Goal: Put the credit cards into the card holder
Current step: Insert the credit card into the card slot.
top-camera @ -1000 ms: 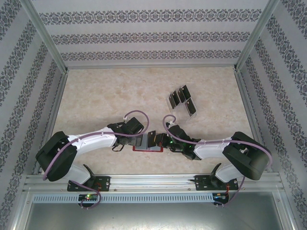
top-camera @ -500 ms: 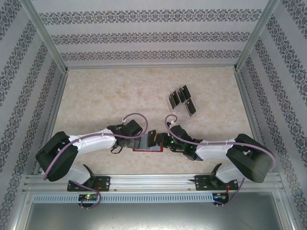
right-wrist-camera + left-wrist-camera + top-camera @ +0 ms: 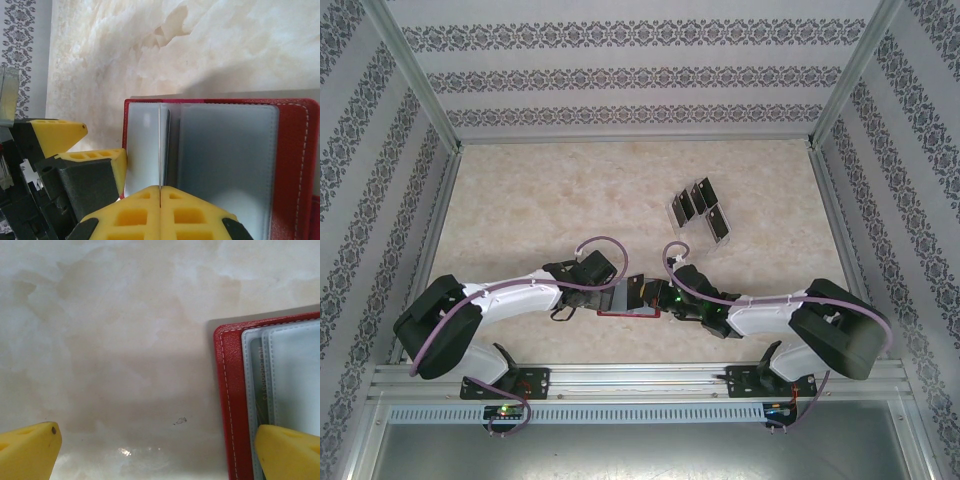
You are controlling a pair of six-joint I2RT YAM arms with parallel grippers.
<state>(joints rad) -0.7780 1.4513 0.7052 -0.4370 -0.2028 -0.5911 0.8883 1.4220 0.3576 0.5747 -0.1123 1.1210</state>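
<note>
While the right arm has sunk a little toward the near edge over the last second and its forearm lies flatter, the left gripper has shifted slightly that way too, and the wallet (image 3: 295, 150) and the loose cards (image 3: 700, 208) sit where they were.

The right gripper (image 3: 159, 192) has its fingers pressed together on a card (image 3: 159, 145), seen edge-on as a thin upright line running straight ahead from the seam between the fingers. The wallet lies open directly ahead of and under those fingers. Its grey pockets (image 3: 227, 165) spread to either side of the card, and its red cover wraps the far and right sides.

The left gripper (image 3: 158, 445) is spread wide over the table (image 3: 125, 340). Its left finger hangs above bare marble, and its right finger is over the wallet's edge, at the stitched red border and the first pocket. The two grippers face each other across the wallet, close together. The loose cards lie well beyond both, toward the far right.

From above, the grippers cover most of the wallet, leaving a red strip along its near edge. Both wrist views cut the wallet off at the frame. How deep the card sits in a pocket cannot be told. Another card shows dimly through the pocket by the left gripper's right finger, its print too blurred to read.
</note>
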